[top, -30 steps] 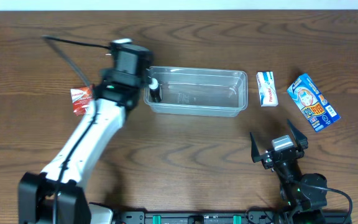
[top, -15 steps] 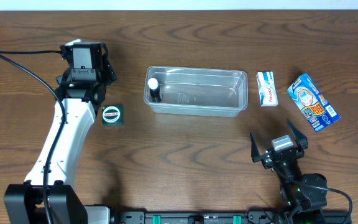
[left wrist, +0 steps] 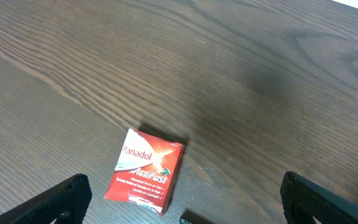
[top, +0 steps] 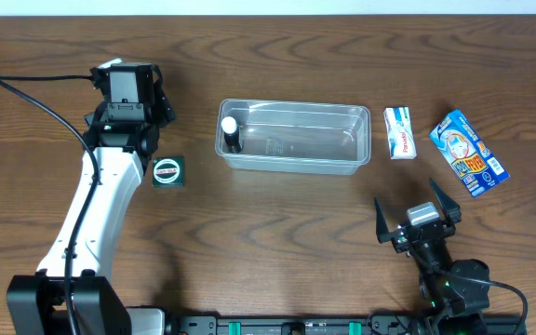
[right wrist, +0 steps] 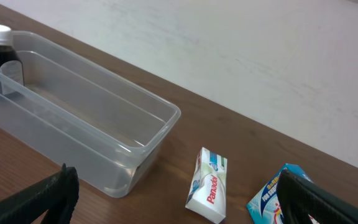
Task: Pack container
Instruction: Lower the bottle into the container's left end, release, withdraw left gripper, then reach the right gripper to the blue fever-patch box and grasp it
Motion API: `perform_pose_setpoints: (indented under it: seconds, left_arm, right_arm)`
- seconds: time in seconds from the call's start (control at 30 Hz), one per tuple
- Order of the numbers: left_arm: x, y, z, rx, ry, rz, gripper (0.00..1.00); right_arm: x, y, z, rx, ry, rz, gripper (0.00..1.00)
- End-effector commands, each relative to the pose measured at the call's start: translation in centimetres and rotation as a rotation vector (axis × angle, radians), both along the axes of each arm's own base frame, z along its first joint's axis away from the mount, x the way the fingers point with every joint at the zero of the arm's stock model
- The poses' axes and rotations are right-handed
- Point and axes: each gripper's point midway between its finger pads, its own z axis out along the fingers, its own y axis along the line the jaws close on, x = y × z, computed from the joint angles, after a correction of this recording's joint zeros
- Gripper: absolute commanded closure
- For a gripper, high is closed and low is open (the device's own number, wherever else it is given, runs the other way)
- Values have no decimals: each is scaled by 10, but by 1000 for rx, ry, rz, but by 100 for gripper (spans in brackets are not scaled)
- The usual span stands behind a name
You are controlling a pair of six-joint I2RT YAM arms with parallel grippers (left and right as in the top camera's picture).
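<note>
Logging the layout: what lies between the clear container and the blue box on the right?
A white Panadol box lies there, apart from both the container and the blue box. The overhead view shows it plainly.

In container (top: 294, 136), bottle (top: 232, 133) at left end; tin (top: 167, 172) left of container; small box (top: 399, 132), larger box (top: 469, 153) right.

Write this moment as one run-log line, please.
left pincer: open, above red box | right pincer: open | container: holds bottle | white box, blue box: outside
</note>
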Motion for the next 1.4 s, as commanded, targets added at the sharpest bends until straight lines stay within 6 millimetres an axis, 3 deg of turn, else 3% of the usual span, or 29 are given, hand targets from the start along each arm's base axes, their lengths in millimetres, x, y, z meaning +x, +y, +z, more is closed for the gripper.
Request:
perform_pose_setpoints:
  seconds: [0.0, 0.17, 0.3, 0.47, 0.7, 0.87, 1.1, 1.37]
  left_arm:
    - [1, 3, 7, 11, -13, 10, 2]
    - [1, 3, 7, 11, -13, 10, 2]
    - [1, 3, 7, 11, -13, 10, 2]
    - [1, 3, 7, 11, -13, 10, 2]
    - [1, 3, 7, 11, -13, 10, 2]
    - [1, 3, 7, 11, -13, 10, 2]
    - [1, 3, 7, 11, -13, 10, 2]
    - [1, 3, 7, 11, -13, 10, 2]
  right_arm:
    - [1, -3, -2, -8, 3, -12, 1]
    - [1, -6, -2, -18, 0, -29, 1]
    - [3, -11, 23, -17, -102, -57, 1]
    - [4, -46, 52, -6, -164, -251, 1]
    - [5, -84, 85, -2, 2, -418, 1]
    - [36, -99, 108, -12, 138, -415, 1]
    - [103, -120, 91, 97, 463, -261, 1]
    - [143, -159, 48, 223, 783, -276, 1]
